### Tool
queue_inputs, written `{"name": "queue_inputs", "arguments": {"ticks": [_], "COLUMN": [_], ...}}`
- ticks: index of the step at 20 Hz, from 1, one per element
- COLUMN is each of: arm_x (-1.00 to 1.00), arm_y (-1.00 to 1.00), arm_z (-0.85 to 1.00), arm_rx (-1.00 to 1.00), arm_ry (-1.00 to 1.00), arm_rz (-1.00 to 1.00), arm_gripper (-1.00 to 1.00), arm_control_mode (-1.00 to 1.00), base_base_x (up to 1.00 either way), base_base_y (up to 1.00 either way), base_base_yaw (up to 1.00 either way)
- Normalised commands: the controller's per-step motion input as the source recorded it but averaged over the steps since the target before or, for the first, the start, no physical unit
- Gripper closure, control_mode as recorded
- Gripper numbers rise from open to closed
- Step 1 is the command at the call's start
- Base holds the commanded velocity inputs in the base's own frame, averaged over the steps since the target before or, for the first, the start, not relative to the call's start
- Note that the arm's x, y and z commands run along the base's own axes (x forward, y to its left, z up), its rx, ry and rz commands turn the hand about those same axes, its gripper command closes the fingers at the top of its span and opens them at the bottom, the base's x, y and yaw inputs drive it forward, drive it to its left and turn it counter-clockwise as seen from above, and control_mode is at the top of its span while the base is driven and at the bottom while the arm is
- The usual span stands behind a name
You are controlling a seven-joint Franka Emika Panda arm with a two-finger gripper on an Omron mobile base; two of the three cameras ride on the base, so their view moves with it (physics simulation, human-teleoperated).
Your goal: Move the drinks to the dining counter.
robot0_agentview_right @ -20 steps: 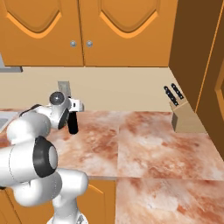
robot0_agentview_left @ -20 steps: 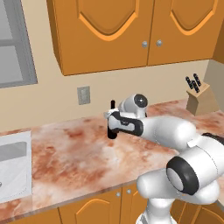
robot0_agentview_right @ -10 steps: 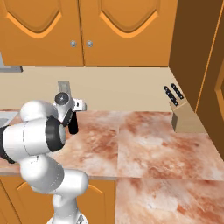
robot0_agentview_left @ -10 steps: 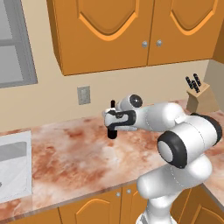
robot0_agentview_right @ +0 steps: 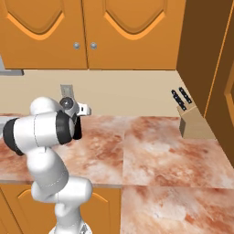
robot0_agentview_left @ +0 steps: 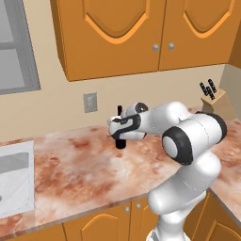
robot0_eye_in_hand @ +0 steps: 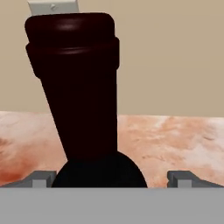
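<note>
A slim black bottle (robot0_agentview_left: 120,142) stands upright on the mottled marble counter (robot0_agentview_left: 75,164) close to the back wall. My gripper (robot0_agentview_left: 118,130) is at the bottle, with its jaws open on either side of it and not pressing it. In the hand view the bottle (robot0_eye_in_hand: 78,100) rises very near between the two fingertips (robot0_eye_in_hand: 41,178), with a gap on the right side only. From the right base view the bottle (robot0_agentview_right: 78,129) is partly hidden behind my arm and gripper (robot0_agentview_right: 78,111). The dining counter is out of view.
A wooden knife block (robot0_agentview_left: 212,96) (robot0_agentview_right: 189,122) stands at the counter's right end beside a tall cabinet. A sink (robot0_agentview_left: 14,179) lies at the left. A wall outlet (robot0_agentview_left: 90,101) sits just behind the bottle. Orange wall cabinets hang overhead.
The arm's elbow has swung up and forward, and the hand has shifted slightly left at the bottle. The bottle has not moved and the jaws stay open.
</note>
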Motion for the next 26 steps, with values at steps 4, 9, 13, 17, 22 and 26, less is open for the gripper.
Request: {"name": "queue_inputs", "arguments": {"ticks": [4, 9, 13, 17, 22, 26], "arm_x": [0.22, 0.0, -0.09, -0.46, -0.41, -0.27], "arm_y": [0.1, 0.0, 0.03, -0.01, -0.01, -0.16], "arm_z": [-0.12, -0.04, 0.01, 0.17, 0.43, 0.91], "arm_rx": [0.0, 0.0, 0.0, 0.0, 0.0, 0.0], "arm_ry": [0.0, 0.0, -0.09, -0.18, -0.07, 0.01], "arm_rz": [0.0, 0.0, 0.0, 0.0, 0.0, 0.0], "arm_gripper": [1.0, 1.0, 1.0, 1.0, 1.0, 1.0], "arm_control_mode": [-1.0, -1.0, -1.0, -1.0, -1.0, -1.0], "base_base_x": [0.0, 0.0, 0.0, 0.0, 0.0, 0.0], "base_base_y": [0.0, 0.0, 0.0, 0.0, 0.0, 0.0], "base_base_yaw": [0.0, 0.0, 0.0, 0.0, 0.0, 0.0]}}
